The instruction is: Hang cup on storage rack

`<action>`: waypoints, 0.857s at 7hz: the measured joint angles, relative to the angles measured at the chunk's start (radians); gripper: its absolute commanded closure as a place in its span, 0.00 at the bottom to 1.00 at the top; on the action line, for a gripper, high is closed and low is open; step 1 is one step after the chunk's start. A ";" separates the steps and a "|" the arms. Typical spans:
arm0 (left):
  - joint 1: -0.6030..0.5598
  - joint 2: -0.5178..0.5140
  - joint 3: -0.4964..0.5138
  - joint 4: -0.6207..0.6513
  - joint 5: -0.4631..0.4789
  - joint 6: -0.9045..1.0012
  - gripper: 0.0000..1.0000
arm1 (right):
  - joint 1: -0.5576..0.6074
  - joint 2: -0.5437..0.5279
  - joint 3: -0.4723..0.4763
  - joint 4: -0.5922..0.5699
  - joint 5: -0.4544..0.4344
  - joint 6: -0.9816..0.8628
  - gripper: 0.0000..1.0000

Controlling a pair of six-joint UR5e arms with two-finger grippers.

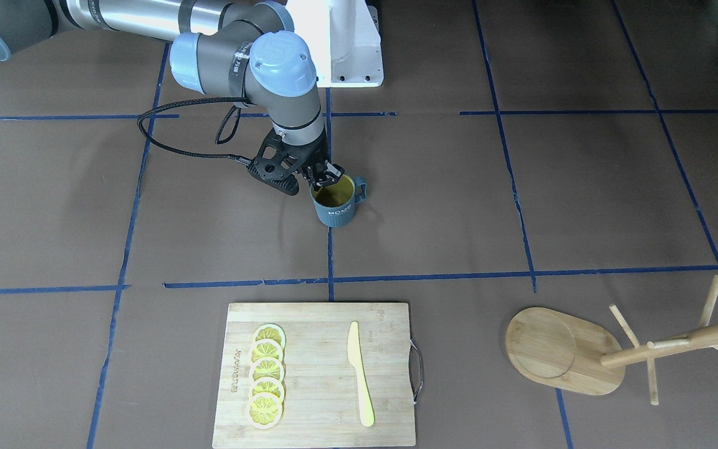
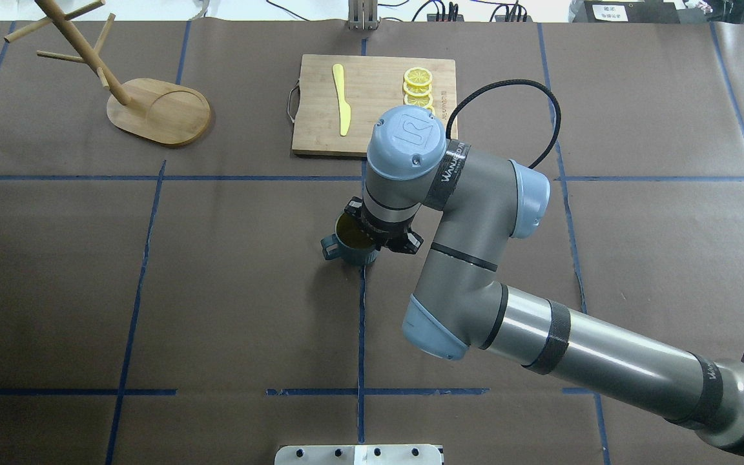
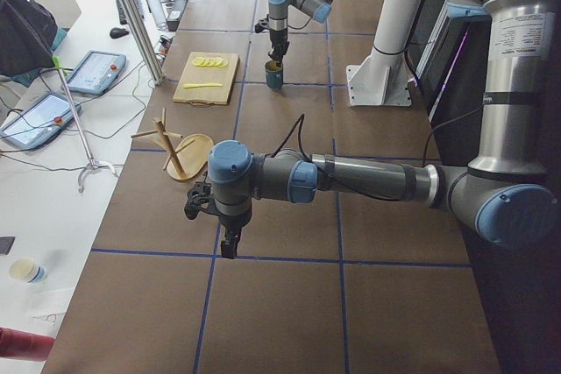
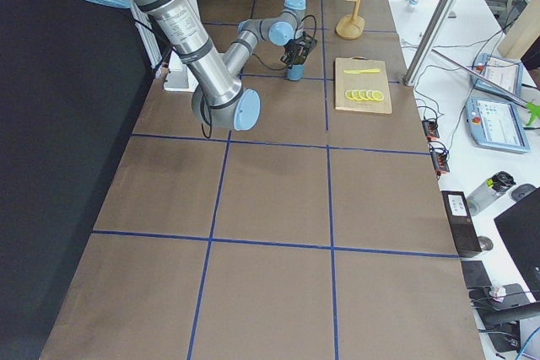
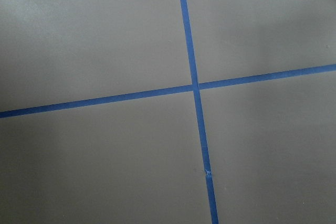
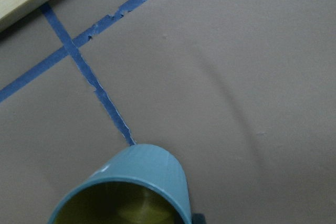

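The dark blue-grey cup (image 1: 336, 204) with a yellow inside and white "HOME" lettering stands upright near the table's middle, its handle toward the rack's side. My right gripper (image 1: 323, 176) points down at its rim on the robot's side and looks shut on it. The cup also shows in the overhead view (image 2: 348, 246) and at the bottom of the right wrist view (image 6: 142, 182). The bamboo storage rack (image 1: 561, 350) stands far off at the table's far edge on my left (image 2: 159, 111). My left gripper (image 3: 230, 247) hovers over bare table, shown only from the side; I cannot tell its state.
A bamboo cutting board (image 1: 318, 399) with several lemon slices (image 1: 267, 376) and a yellow knife (image 1: 359, 373) lies beyond the cup, also in the overhead view (image 2: 372, 139). Blue tape lines (image 2: 361, 336) grid the brown table.
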 measured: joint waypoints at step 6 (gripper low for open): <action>0.028 -0.047 -0.006 -0.004 -0.042 -0.045 0.00 | 0.008 -0.011 0.084 -0.066 -0.004 -0.003 0.00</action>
